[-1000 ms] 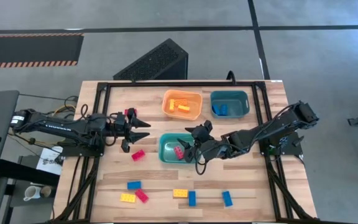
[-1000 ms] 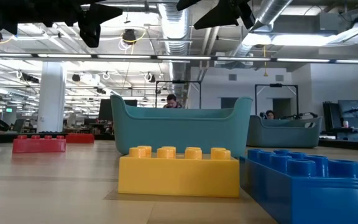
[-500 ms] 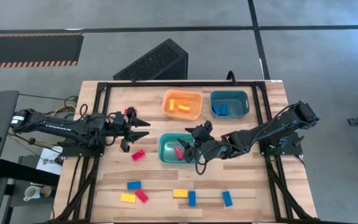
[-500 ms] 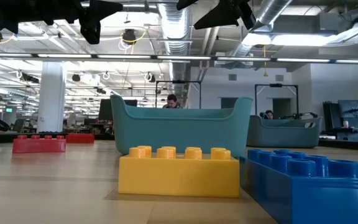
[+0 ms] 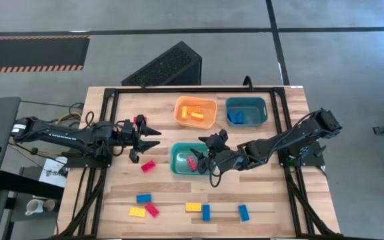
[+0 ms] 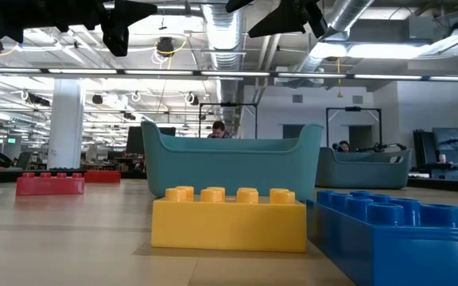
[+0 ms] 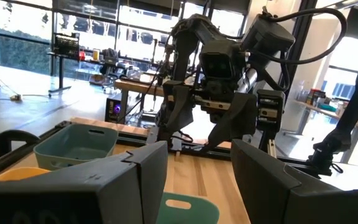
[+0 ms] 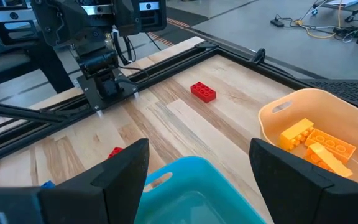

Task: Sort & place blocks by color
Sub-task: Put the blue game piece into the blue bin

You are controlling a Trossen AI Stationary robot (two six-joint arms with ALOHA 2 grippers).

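High view: one red block sits in the near teal bin (image 5: pixel 179 166); loose ones (image 5: pixel 145 208) lie along the desk's (image 5: pixel 272 200) front edge; right gripper (image 5: pixel 205 152) hovers over that bin, fingers open and empty; left gripper (image 5: pixel 151 139) fingers apart, empty, above red block (image 5: pixel 148 166). Descend squarely, pinch across its short sides.

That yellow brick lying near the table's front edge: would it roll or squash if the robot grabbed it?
The yellow brick probably stays put: it rests flat on the table, and its sides are flat, so rolling seems unlikely. It looks like hard plastic with crisp edges, so likely stiff. Its glossy surface might slip a little.
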